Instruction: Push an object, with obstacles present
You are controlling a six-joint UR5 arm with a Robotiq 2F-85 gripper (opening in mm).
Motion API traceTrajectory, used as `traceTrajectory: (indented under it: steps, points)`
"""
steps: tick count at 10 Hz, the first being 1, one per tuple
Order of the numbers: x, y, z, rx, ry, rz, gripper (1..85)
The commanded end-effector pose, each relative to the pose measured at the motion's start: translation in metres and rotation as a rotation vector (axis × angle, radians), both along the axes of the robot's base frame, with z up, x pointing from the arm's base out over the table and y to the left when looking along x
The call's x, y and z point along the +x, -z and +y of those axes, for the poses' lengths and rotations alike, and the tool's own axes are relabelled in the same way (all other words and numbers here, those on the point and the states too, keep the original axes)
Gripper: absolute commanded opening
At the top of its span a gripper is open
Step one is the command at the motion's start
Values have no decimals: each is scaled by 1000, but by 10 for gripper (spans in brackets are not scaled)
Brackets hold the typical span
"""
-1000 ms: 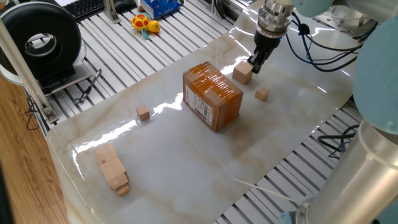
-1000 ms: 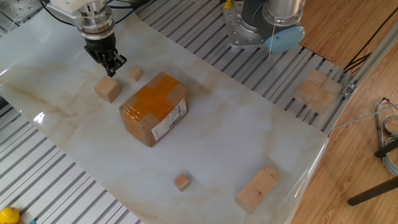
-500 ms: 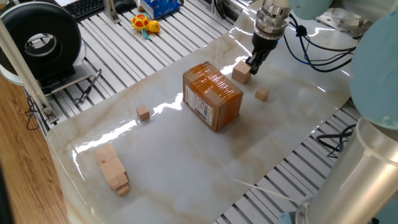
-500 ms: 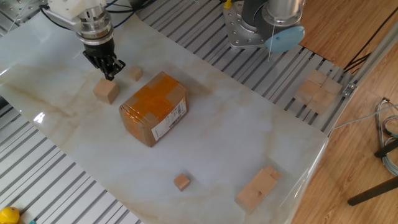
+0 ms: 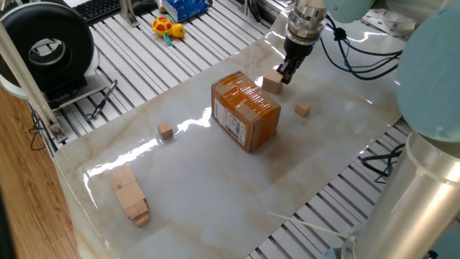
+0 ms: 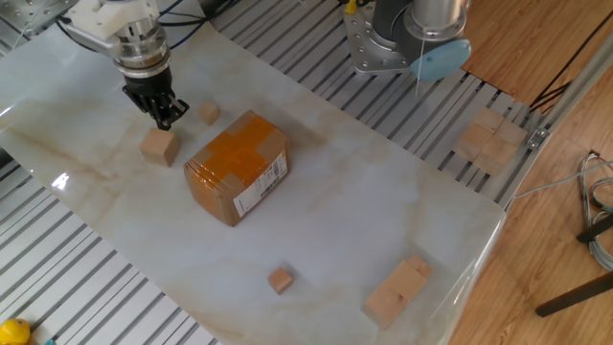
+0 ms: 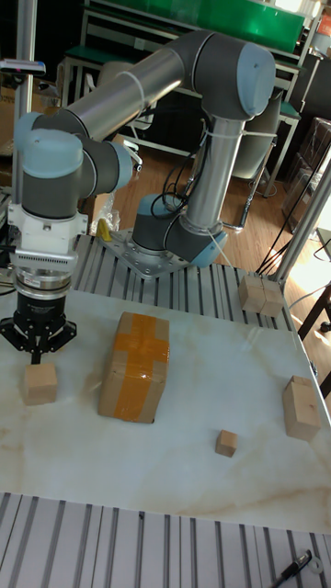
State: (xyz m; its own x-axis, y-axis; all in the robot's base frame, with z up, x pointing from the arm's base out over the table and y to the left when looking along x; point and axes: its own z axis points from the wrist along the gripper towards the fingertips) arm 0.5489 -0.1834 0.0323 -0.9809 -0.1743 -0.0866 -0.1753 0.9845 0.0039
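The object, a plain light-wood cube [image 5: 272, 83] [image 6: 160, 147] [image 7: 39, 383], sits on the marble table beside the far end of the cardboard box [image 5: 246, 111] [image 6: 238, 165] [image 7: 136, 366]. My gripper [image 5: 287, 73] [image 6: 163, 116] [image 7: 37, 348] points straight down with its fingers shut and nothing between them. Its tips are against the cube's side that faces away from the box's near end. One tiny cube [image 5: 302, 108] [image 6: 208, 113] lies close behind the gripper. The other tiny cube [image 5: 166, 130] [image 6: 280, 280] [image 7: 226, 443] lies past the box.
Long pale wooden blocks [image 5: 129, 194] [image 6: 397, 290] [image 7: 301, 406] lie near one table corner. More blocks [image 6: 488, 139] [image 7: 260, 294] rest on the slatted frame by the robot base [image 6: 397, 43]. A black reel [image 5: 47, 47] and toys [image 5: 167, 27] sit off the table.
My gripper has moved a short way along the table, and the cube has slid ahead of it, away from the nearby tiny cube. The box and other blocks are unmoved.
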Motion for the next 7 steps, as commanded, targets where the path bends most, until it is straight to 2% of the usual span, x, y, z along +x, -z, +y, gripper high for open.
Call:
traceTrajectory:
  steps: [1, 4, 7]
  points:
    - [19, -2, 17, 13, 2, -7, 13]
    - [31, -2, 35, 12, -7, -3, 13]
    - [37, -2, 41, 9, -21, -6, 13]
